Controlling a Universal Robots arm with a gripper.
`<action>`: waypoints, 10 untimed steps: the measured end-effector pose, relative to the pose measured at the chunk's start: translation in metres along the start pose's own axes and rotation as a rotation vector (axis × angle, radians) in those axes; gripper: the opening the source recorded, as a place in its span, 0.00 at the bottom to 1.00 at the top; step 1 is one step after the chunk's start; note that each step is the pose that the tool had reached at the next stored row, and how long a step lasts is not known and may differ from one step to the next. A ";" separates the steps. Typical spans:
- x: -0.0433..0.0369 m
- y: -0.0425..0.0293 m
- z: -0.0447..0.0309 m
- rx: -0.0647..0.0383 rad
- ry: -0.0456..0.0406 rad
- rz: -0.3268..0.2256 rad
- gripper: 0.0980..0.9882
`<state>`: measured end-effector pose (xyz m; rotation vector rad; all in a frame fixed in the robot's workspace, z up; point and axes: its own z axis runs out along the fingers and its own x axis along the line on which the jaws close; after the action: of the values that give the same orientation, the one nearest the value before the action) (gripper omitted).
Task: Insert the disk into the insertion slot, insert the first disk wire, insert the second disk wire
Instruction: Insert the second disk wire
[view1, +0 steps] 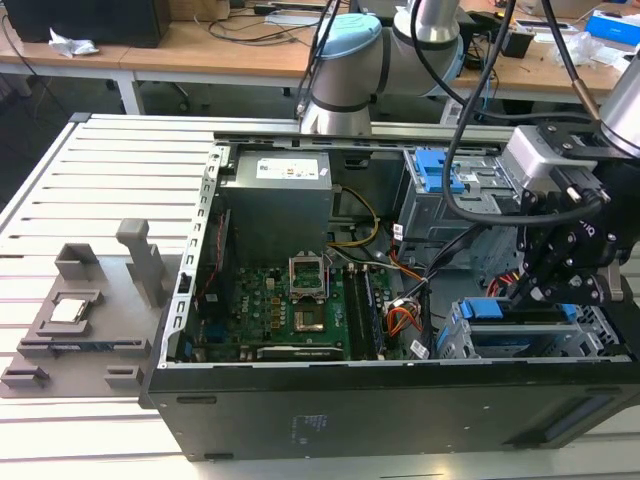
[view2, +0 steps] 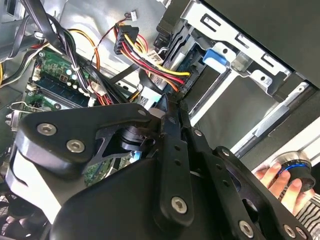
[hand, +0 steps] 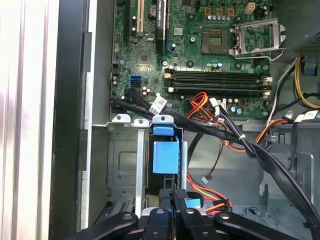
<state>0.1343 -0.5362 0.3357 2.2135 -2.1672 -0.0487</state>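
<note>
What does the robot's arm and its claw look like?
The arm is silver tube with big pale blue caps at its round joints. Black cables run along it. Near the end sits a light grey block, and below it the gripper, all black. In the second wrist view the gripper has flat black linked bars held with shiny silver screws.

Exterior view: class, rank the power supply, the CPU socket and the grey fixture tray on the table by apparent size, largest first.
1. Fixture tray.
2. Power supply.
3. CPU socket, clearly the smallest.
</note>
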 end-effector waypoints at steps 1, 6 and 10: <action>0.0000 0.0000 0.0002 0.000 -0.0003 0.000 0.05; -0.0001 -0.0001 0.0005 0.000 -0.0009 0.000 0.07; -0.0016 0.0009 -0.0176 0.000 0.0015 0.000 0.14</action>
<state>0.1343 -0.5344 0.3533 2.2129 -2.1665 -0.0469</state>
